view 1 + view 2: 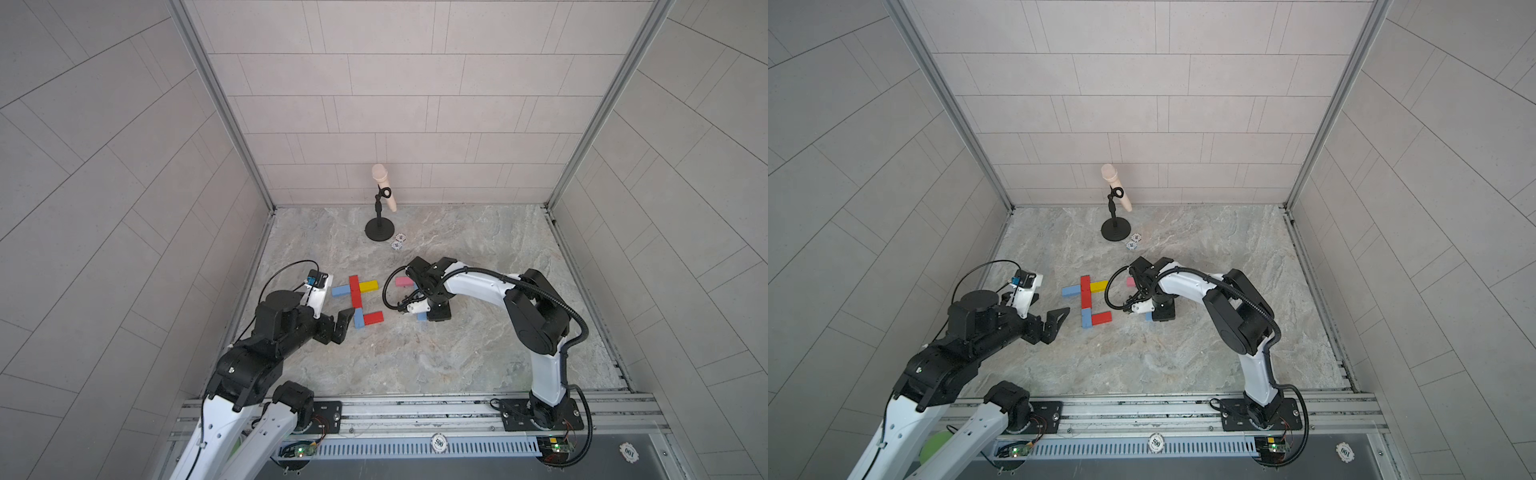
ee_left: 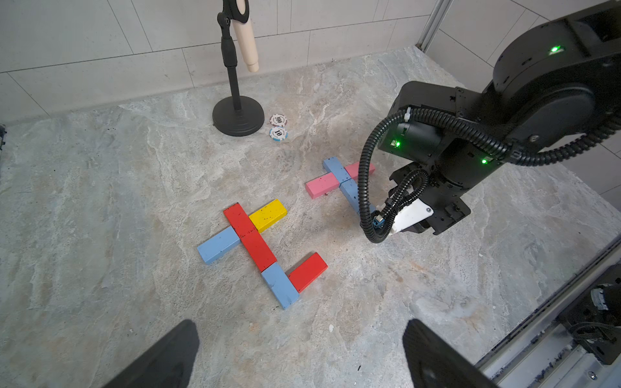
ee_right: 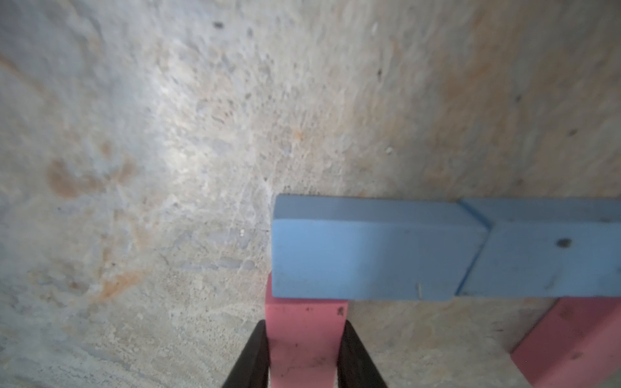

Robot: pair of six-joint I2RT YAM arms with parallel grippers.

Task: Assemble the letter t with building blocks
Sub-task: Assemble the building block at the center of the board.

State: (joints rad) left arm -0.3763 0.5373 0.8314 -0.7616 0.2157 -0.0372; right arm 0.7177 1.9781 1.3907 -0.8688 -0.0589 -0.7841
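Observation:
Red, yellow and light blue building blocks lie flat as a finished figure left of centre, with a blue and a red block at its foot. To its right, two blue blocks lie end to end, crossed by pink ones. My right gripper is shut on a pink block whose far end meets the side of the end blue block. The left gripper hangs open over bare table, just short of the red and blue figure.
A cream microphone on a black stand rises at the back, with two white poker chips beside its base. Two more chips sit on the front rail. Tiled walls enclose the marble table on three sides.

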